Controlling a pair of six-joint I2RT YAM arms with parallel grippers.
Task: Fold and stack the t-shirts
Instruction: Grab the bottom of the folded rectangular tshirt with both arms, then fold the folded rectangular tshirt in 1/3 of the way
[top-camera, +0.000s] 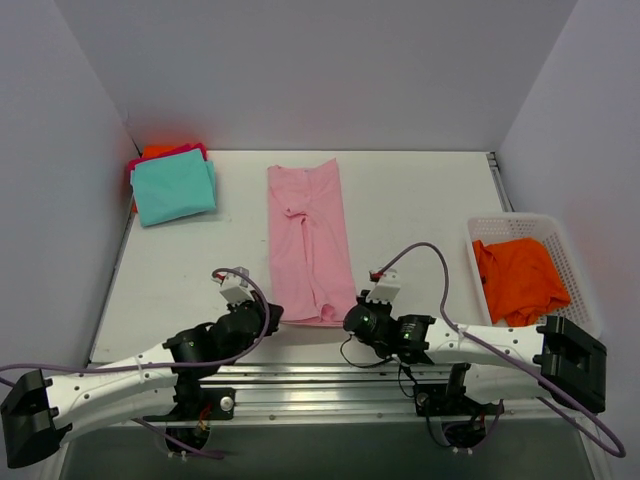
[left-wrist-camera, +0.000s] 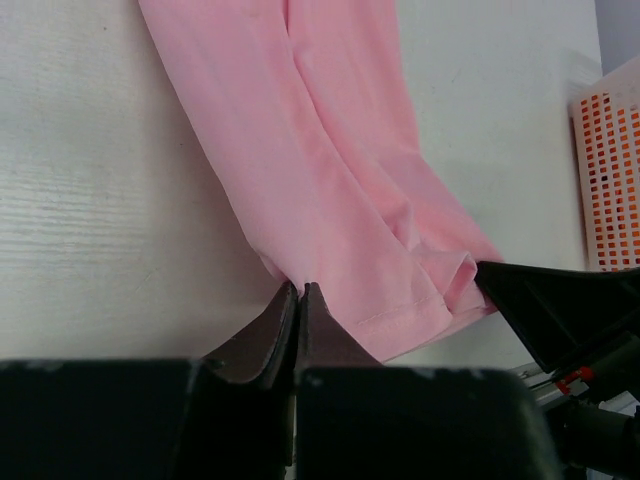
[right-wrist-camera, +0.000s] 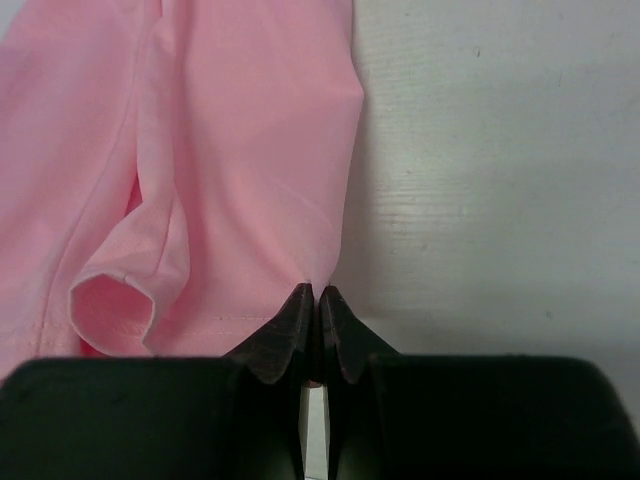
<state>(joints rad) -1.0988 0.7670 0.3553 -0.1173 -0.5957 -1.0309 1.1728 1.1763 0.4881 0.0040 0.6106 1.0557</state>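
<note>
Currently both tools pinch the long pale pink cotton t-shirt (top-camera: 308, 240)

Grip: left tool (left-wrist-camera: 298, 290) is pressed together on the near-left hem corner, right tool (right-wrist-camera: 316, 292) on the near-right. The shirt lies lengthwise mid white table (top-camera: 420, 200). A folded teal t-shirt (top-camera: 173, 188) tops the far-left stack; a crumpled orange t-shirt (top-camera: 518, 278) sits in the white mesh basket (top-camera: 560, 240).

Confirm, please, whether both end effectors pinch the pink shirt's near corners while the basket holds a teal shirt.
Top external view: the basket holds an orange shirt, not teal. The left end effector and right end effector do pinch the pink shirt.
</note>
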